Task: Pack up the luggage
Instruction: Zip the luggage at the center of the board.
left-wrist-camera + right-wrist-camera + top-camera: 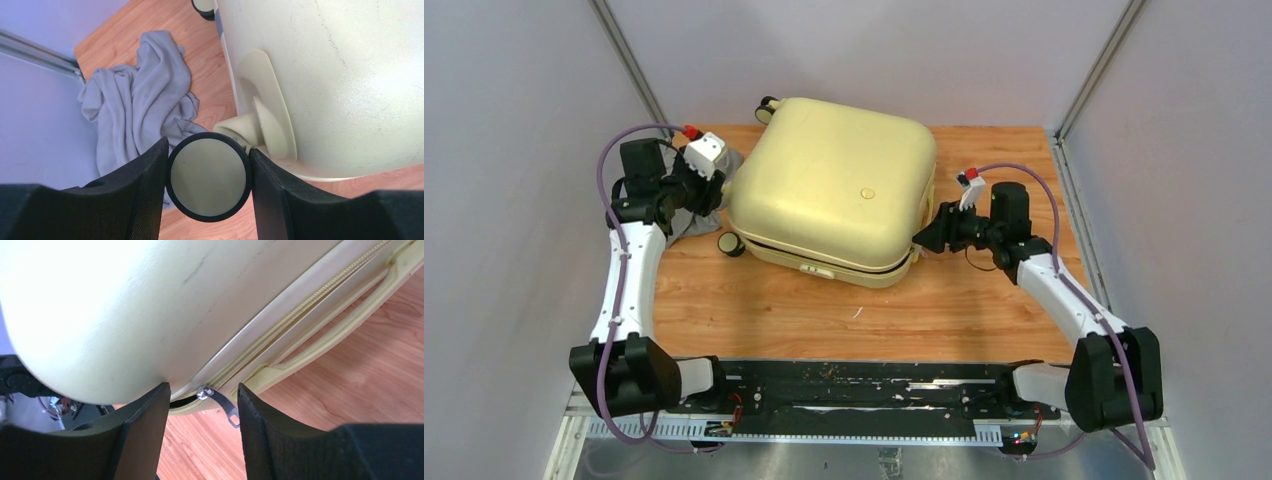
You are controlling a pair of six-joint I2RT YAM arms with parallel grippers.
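The luggage (pixel 834 185), a pale-yellow hard-shell suitcase, lies with its lid down across the middle of the wooden table. My left gripper (pixel 207 147) is at its left end, and both fingers press on one black-and-cream wheel (pixel 208 177). My right gripper (pixel 921 235) is at the right end, by the zip seam. Its jaws stand apart, with the metal zipper pull (pixel 223 409) hanging free between them and touching neither finger. Left of the slider a short dark gap shows in the seam. The yellow side handle (pixel 340 325) runs off to the right.
A crumpled grey cloth (pixel 140 100) lies on the table between the luggage's left end and the left wall. Another wheel (pixel 767 108) sticks out at the far corner. Walls close in the table on the left, right and back.
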